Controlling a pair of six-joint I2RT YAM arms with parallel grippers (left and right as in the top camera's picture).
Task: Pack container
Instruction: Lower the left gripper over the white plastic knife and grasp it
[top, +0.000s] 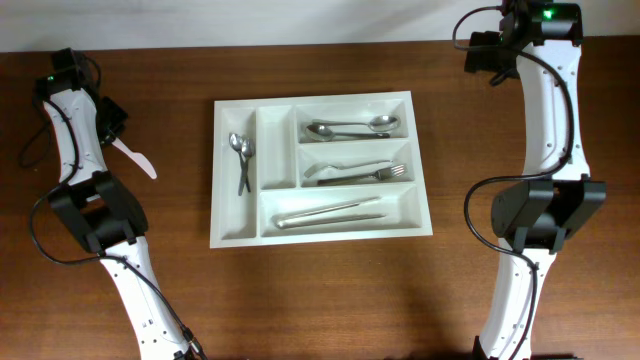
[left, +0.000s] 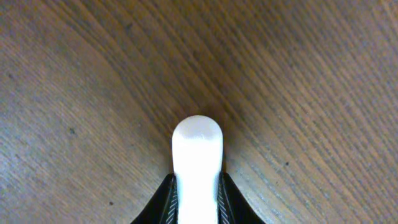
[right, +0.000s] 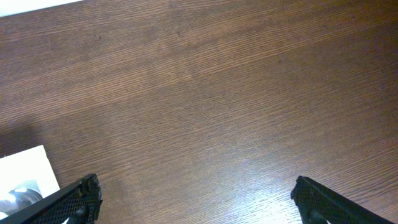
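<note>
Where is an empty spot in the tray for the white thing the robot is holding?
The second narrow slot is bare, between the small spoons and the three long slots. Those long slots hold cutlery already, so they're crowded. The table right of the tray is bare too.

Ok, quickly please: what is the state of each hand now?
Left hand: closed on a white plastic utensil.
Right hand: open, nothing between its fingers.
</note>
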